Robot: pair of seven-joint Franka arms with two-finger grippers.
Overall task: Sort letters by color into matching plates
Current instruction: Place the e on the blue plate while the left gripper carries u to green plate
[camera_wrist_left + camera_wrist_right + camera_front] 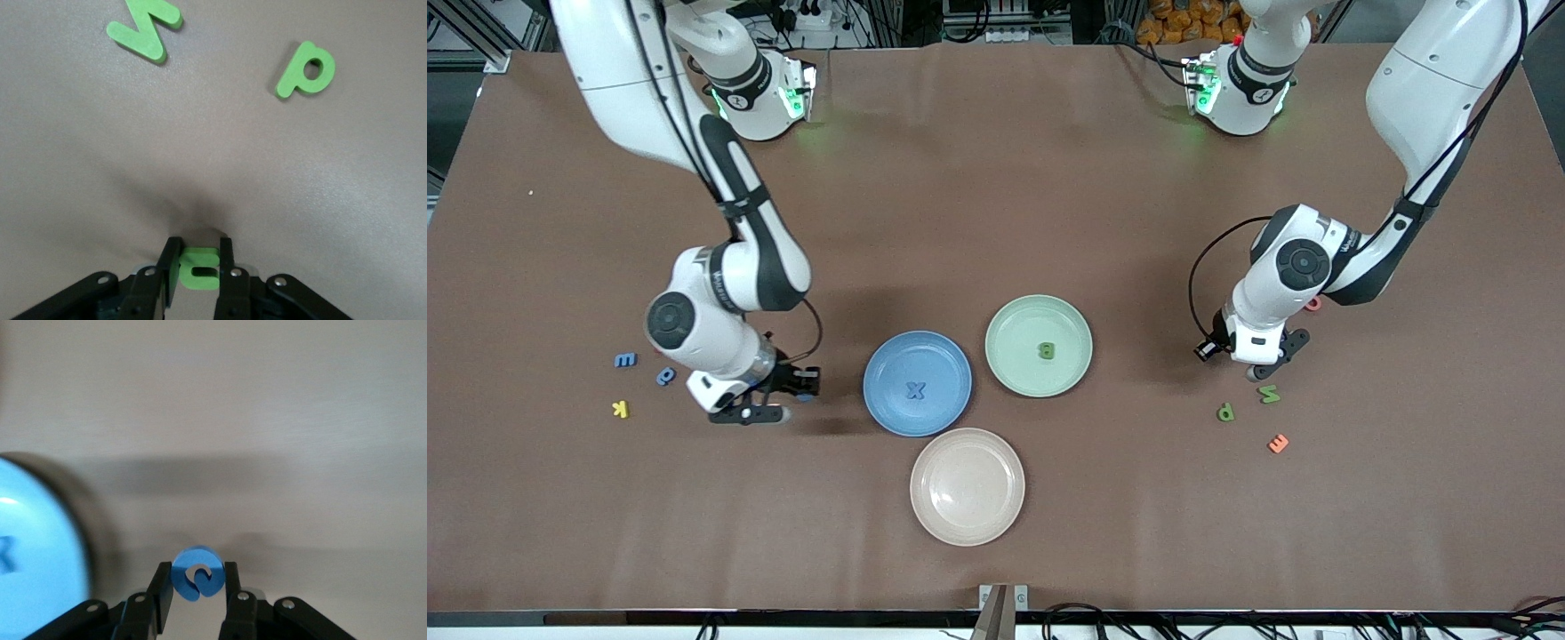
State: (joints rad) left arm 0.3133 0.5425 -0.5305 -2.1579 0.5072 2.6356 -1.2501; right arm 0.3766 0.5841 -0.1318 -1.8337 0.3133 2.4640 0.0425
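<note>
The left pincer (pixel 199 267) is down at the worktop (pixel 996 178) near the left arm's end, pinching a green letter (pixel 199 268) between its fingers. Close by lie a green N (pixel 1269 394) and a green P (pixel 1225 412), with an orange E (pixel 1278 443) nearer the front edge and a red letter (pixel 1313 304) half hidden under the arm.

The right pincer (pixel 197 583) hangs over bare worktop just beside the blue plate (pixel 889 356), toward the right arm's end, clamped on a blue letter (pixel 197 574). Near that end lie a blue M (pixel 625 360), a blue Q (pixel 665 376) and a yellow K (pixel 620 409).

Mid-worktop, the blue plate holds a blue X (pixel 915 389) and the green plate (pixel 1014 324) beside it holds a green B (pixel 1046 350). A cream plate (pixel 938 511) sits nearer the front edge.
</note>
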